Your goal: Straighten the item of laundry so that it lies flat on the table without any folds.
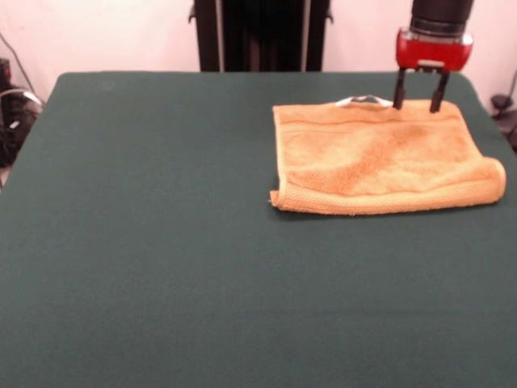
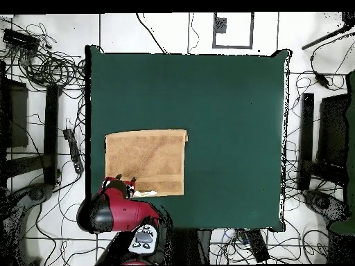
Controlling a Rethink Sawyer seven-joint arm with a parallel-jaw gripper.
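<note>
The orange-tan towel (image 1: 380,158) lies on the dark green table (image 1: 161,242), at the right and toward the far side. Its right end (image 1: 494,179) is curled up and over, and its near edge looks thick, with a woven band. A small white tag (image 1: 363,100) shows at its far edge. My gripper (image 1: 418,103) is open, pointing straight down, with its fingertips (image 1: 398,101) at the towel's far edge, right of the tag, and nothing between them. In the overhead view the towel (image 2: 145,163) lies near the table's (image 2: 236,125) left edge, with the gripper (image 2: 125,183) at the edge nearest the robot.
The black pedestal (image 1: 258,32) stands behind the table's far edge. Cables and equipment (image 2: 48,69) lie on the floor around the table. The towel's right end is close to the table's right edge (image 1: 505,141).
</note>
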